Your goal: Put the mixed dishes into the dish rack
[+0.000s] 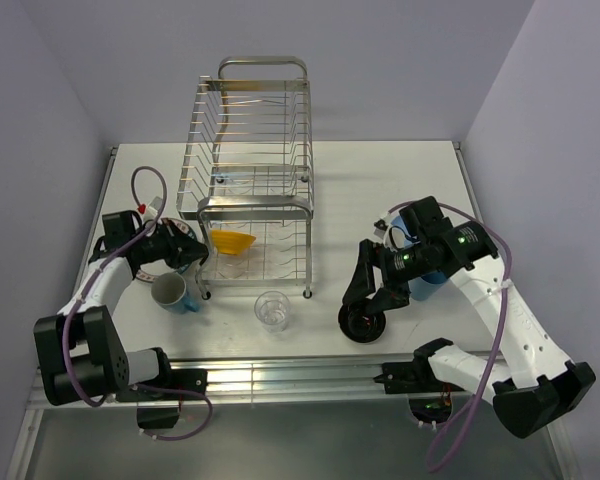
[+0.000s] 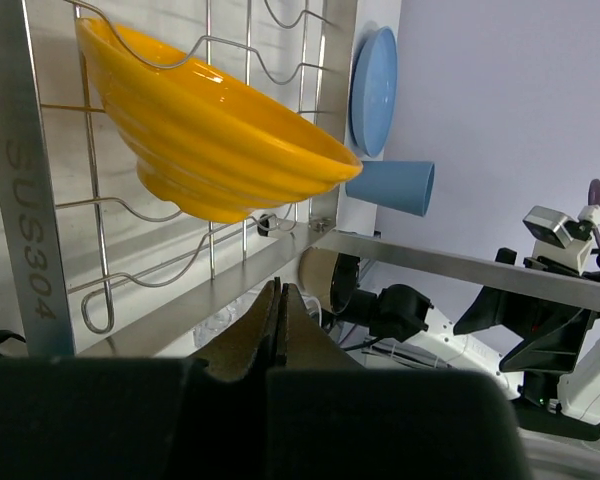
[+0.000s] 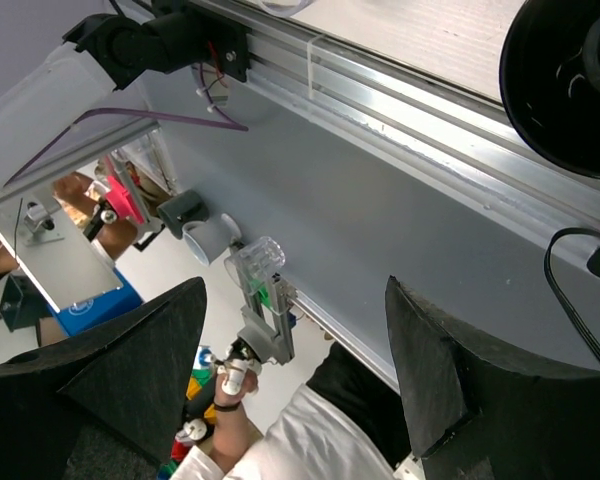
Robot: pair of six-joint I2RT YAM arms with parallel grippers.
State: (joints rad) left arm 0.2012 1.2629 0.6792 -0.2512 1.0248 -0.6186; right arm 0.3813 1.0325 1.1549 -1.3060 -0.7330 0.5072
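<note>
Position: yellow-orange bowl (image 2: pixel 210 140) rests tilted on the lower-tier wires of the dish rack (image 1: pixel 256 204), just above and ahead of my left pincer (image 2: pixel 278 292), which is fully closed on nothing, my left arm (image 1: pixel 108 282) reaching low and rightward to the rack's near-left corner.

A white table (image 1: pixel 380 190) stands between pale lavender walls (image 1: pixel 410 60), with an aluminium rail (image 1: pixel 300 372) along its near edge. Beyond the rail, the right wrist view shows a white-sleeved bystander (image 3: pixel 280 440) and a blue box (image 3: pixel 90 305).
</note>
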